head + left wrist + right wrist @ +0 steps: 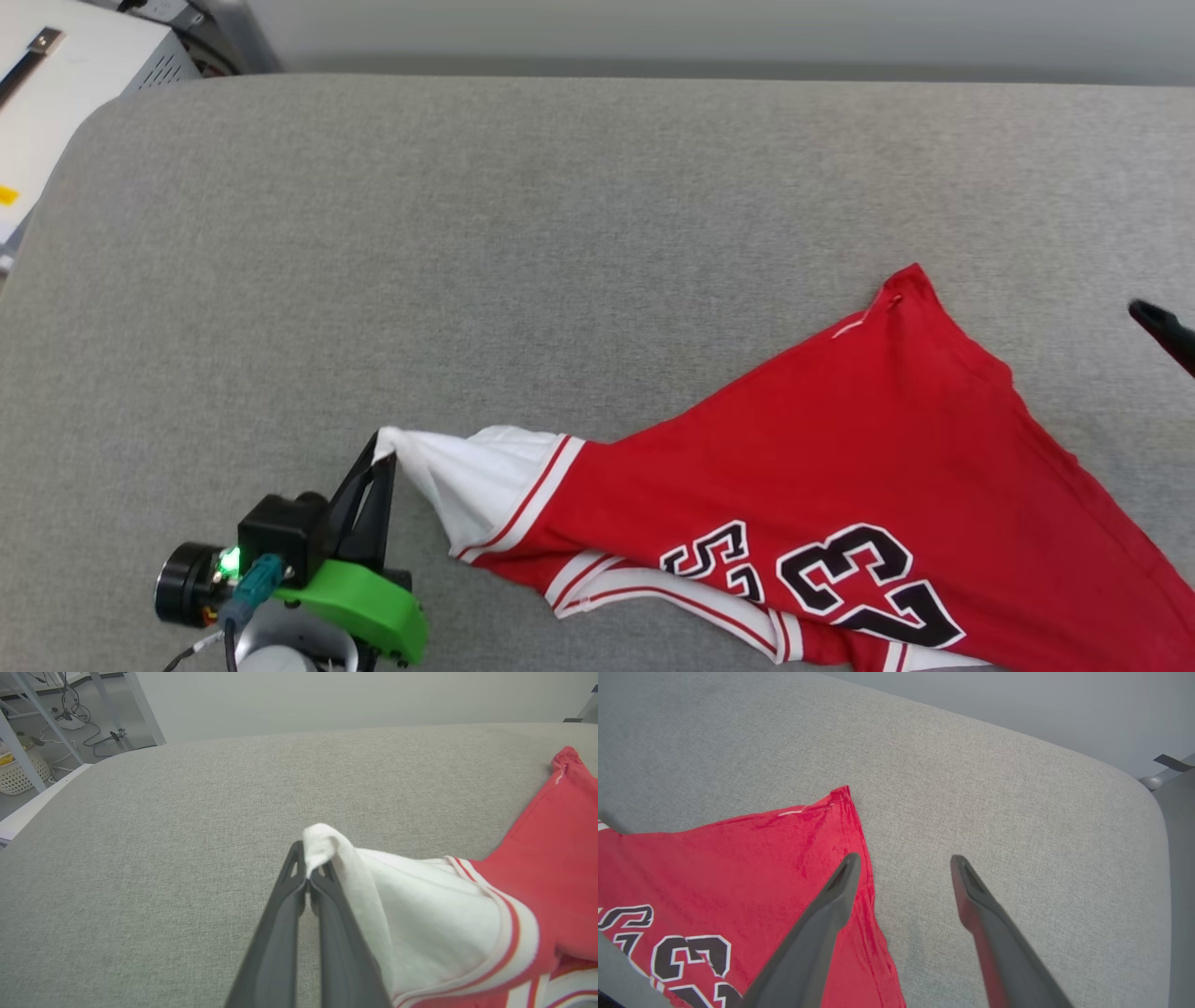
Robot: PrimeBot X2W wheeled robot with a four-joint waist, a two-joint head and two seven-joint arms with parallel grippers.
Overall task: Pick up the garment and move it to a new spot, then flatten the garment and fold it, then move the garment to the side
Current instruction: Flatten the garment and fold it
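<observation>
Head, left wrist and right wrist views of a folding task on a grey fabric-topped table (373,233).

Garment (840,448): red, lying on the near right part of the table, pulled out into a rough triangle with one red corner pointing toward the far edge. Black, white-outlined number 23 (868,583) facing up near the front edge. White sleeve (467,485) with red-and-white striped trim drawn out to the left, lifted at its tip.

Left end effector (381,450): at the near left, fingers pressed together and pinching the tip of the white sleeve, with the cloth draped over the right-hand finger in the left wrist view.

Right end effector (905,859): fingers spread wide with nothing between them, just beside the garment's right hem. One finger over the red edge in the right wrist view, the other over bare table. Contact with the cloth not discernible.

Surroundings: white cabinet (56,103) beyond the far left corner of the table. Pale basket (21,772), metal frame legs (28,723) and loose cables (70,718) on the floor to that side. Plain grey wall (327,700) behind. Far and left parts of the table unobstructed by any object.
</observation>
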